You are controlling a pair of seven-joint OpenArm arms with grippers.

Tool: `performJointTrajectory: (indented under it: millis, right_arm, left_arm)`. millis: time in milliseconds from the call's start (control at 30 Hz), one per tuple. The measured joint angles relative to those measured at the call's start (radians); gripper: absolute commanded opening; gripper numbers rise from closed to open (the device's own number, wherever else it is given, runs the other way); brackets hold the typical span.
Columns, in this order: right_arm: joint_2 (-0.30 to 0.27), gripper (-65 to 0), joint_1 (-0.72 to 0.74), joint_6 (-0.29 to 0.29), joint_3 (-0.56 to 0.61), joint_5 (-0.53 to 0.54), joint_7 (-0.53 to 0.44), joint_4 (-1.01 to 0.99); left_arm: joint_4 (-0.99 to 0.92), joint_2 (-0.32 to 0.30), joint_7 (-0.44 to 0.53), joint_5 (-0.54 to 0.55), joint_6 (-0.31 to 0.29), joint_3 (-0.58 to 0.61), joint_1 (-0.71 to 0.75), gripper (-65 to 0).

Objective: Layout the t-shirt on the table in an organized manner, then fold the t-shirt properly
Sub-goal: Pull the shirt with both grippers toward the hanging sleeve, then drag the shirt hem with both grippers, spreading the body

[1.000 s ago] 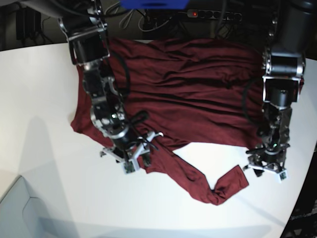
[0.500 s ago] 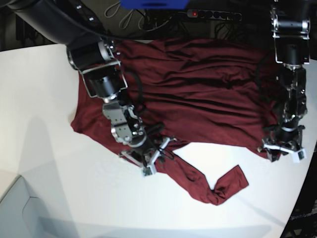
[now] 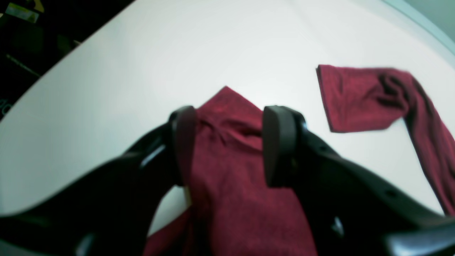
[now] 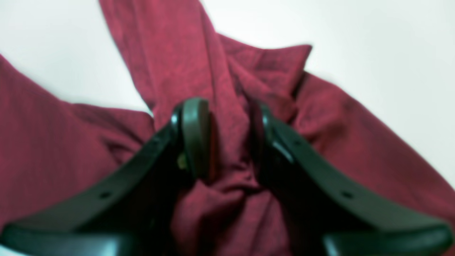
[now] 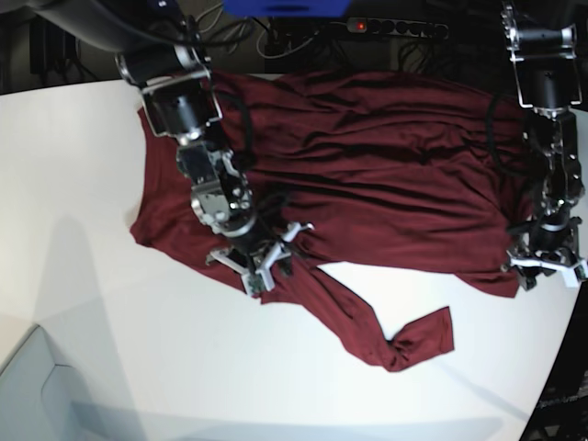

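Part open above t-shirt (image 5: 367, 156) hem edges, both end effectors

A: What is shown along the far edge in the base view?

B: A dark power strip (image 5: 395, 28) is seen lying lengthwise, with a red light (image 5: 361, 25) lit at one end. Loose cables (image 5: 230, 32) are looped beside it, and a blue object (image 5: 287, 7) is cut off by the top border.

A: And elsewhere?

B: A pale grey-blue surface (image 5: 37, 395) is seen at the lower corner. In the left wrist view, a yellow-green label (image 3: 21, 12) is visible against a dark background; its text cannot be read.
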State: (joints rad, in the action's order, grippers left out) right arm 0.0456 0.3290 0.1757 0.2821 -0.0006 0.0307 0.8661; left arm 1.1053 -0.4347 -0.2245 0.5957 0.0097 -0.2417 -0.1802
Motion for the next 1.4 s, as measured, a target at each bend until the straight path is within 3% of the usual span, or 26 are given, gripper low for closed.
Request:
performJointTrajectory:
  millis: [200,400,500,667,867,967,1133,1233,1400]
  right_arm:
    - [-0.109,-45.0,-0.181,0.002,0.145,-0.007,0.022,0.359]
    - [-0.122,-45.0,-0.253,0.005,0.153,-0.003,0.004,0.564]
    - [-0.125,-45.0,-0.279,0.006,0.117,-0.003,0.01,0.59]
    - [-0.124,-45.0,-0.286,0.005,0.052,-0.002,0.008,0.593]
    - [-0.128,-45.0,-0.323,0.003,0.007,-0.003,0.055,0.596]
    - [-0.126,-45.0,-0.341,0.006,-0.019,-0.005,0.077,0.632]
    - [-0.134,-45.0,-0.356,0.003,-0.035,-0.006,0.111,0.644]
    - [-0.132,-45.0,-0.378,0.003,-0.032,-0.006,0.103,0.67]
    - [-0.153,-45.0,-0.417,0.003,-0.034,-0.006,0.108,0.7]
  left_arm:
    - [-0.006,0.001,0.002,0.0,0.0,-0.013,0.0,-35.7]
    - [-0.005,0.006,0.001,0.001,0.002,-0.011,-0.004,-35.7]
    - [-0.008,0.043,0.003,-0.006,0.018,0.017,-0.051,-35.4]
    - [-0.056,0.101,0.019,-0.002,-0.004,0.127,-0.188,-35.3]
    - [-0.376,0.188,0.008,-0.01,0.005,0.256,-0.366,-35.6]
    - [-0.574,0.237,0.017,-0.079,0.01,0.272,-0.483,-35.3]
    - [-0.825,0.305,0.243,-0.23,0.005,0.278,-0.6,-35.2]
    - [-0.917,0.322,0.278,-0.295,0.001,0.278,-0.626,-35.2]
    - [-0.961,0.309,0.288,-0.315,0.003,0.275,-0.636,-35.2]
